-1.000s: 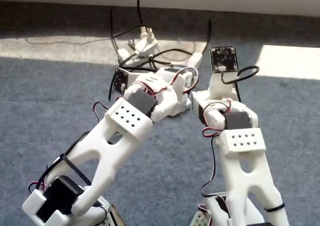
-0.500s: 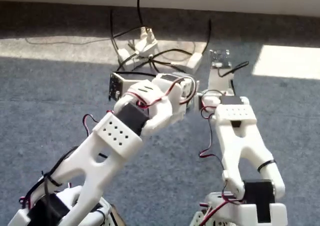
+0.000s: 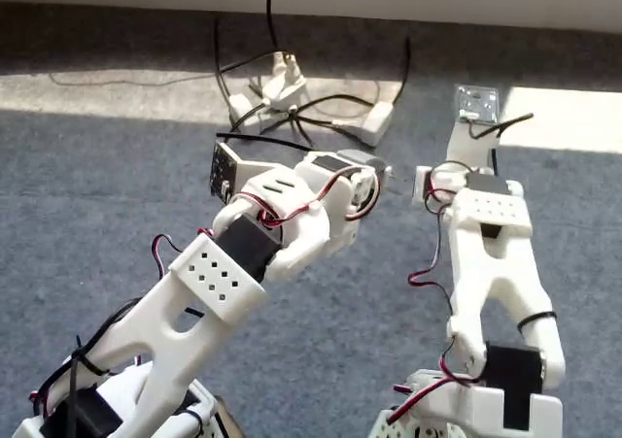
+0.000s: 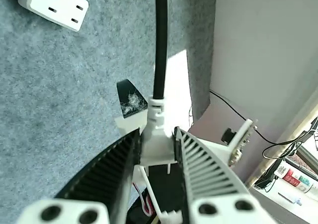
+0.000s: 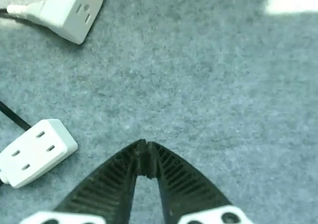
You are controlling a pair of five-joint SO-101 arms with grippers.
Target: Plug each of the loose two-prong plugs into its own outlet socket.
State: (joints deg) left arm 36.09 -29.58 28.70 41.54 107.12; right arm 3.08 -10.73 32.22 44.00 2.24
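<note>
My left gripper [image 4: 158, 134] is shut on a white two-prong plug [image 4: 158, 147], whose black cable [image 4: 160, 40] runs off toward the outlets. A white outlet socket block [image 4: 52, 5] lies on the carpet beyond it. In the high view the left gripper [image 3: 377, 178] hangs just short of the white outlet blocks [image 3: 374, 120] and the tangle of black cables [image 3: 301, 108]. My right gripper [image 5: 144, 152] is shut on nothing, low over the carpet. One white outlet block [image 5: 35, 152] lies close beside it and another [image 5: 69, 8] farther off.
Grey-blue carpet [image 3: 117, 195] covers the floor, with a sunlit strip [image 3: 564, 117] and a wall along the back. The right arm [image 3: 486, 234] stands close beside the left arm [image 3: 262, 244]. A second outlet piece [image 3: 280, 77] with cables sits near the wall.
The right arm has swung to the right, away from the left arm, and its wrist has stretched farther out. The left arm has barely moved, still holding the plug.
</note>
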